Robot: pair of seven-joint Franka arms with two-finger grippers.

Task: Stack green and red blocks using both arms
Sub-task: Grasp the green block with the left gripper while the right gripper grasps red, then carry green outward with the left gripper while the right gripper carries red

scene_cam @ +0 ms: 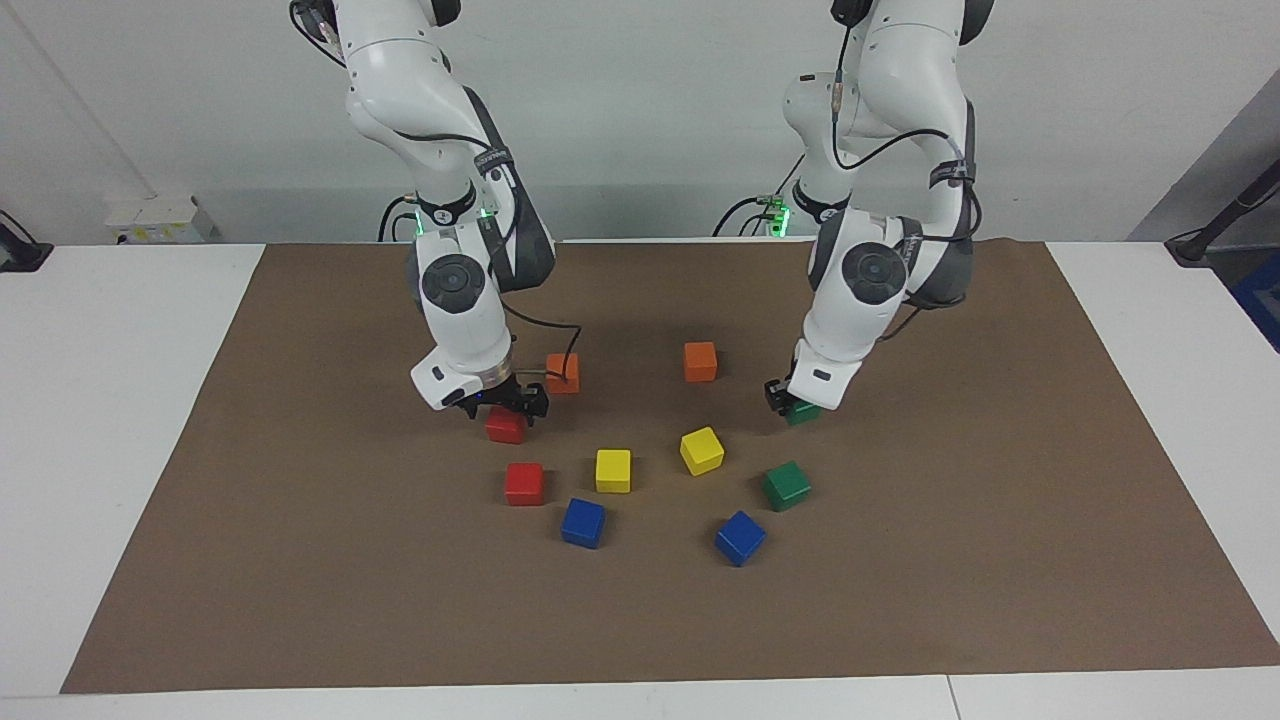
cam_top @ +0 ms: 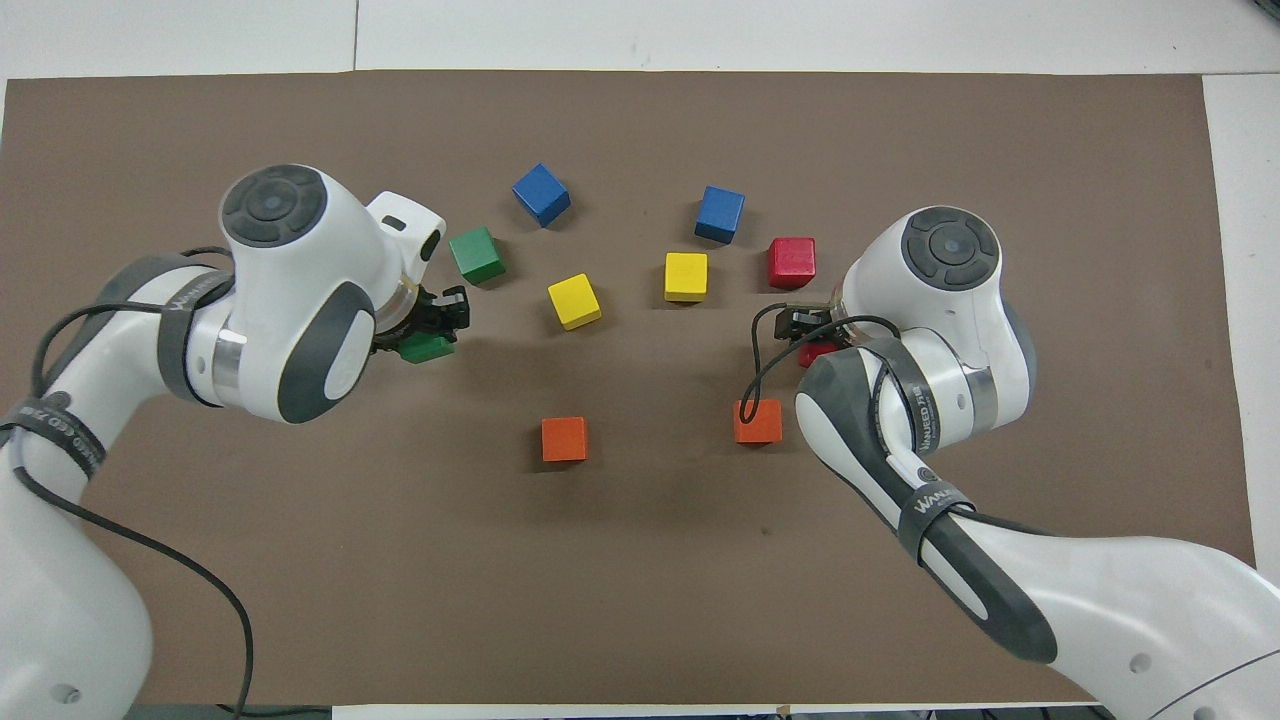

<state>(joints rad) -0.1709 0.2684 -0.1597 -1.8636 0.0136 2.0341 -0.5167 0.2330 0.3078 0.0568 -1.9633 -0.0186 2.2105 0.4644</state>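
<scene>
Two green blocks and two red ones sit among the scattered cubes on the brown mat (scene_cam: pixel 300 560). One green block (scene_cam: pixel 803 412) is pinched in the left gripper (scene_cam: pixel 790 402), whose fingers are closed tight on it; it looks lifted just clear of the mat, toward the left arm's end of the table. In the overhead view that same block (cam_top: pixel 425 348) peeks out from under the gripper (cam_top: pixel 440 325). The second green block (scene_cam: pixel 786 485) lies free on the mat, farther from the robots, beside a blue cube (scene_cam: pixel 739 538).

Over at the right arm's end, the right gripper (scene_cam: pixel 505 405) hangs low directly over a red block (scene_cam: pixel 506 427) with its fingers spread wide, straddling the top of the block without gripping it; the block rests on the mat. The other red block (scene_cam: pixel 524 483) sits a little farther from the robots, next to a yellow cube (scene_cam: pixel 613 470) and a second blue cube (scene_cam: pixel 583 523).

Between the two arms lies another yellow cube (scene_cam: pixel 701 450), turned at an angle. Nearer the robots are two orange cubes: one (scene_cam: pixel 700 361) in the open, the other (scene_cam: pixel 562 372) close by the right gripper, with a black cable (scene_cam: pixel 560 345) looping in front of it.
</scene>
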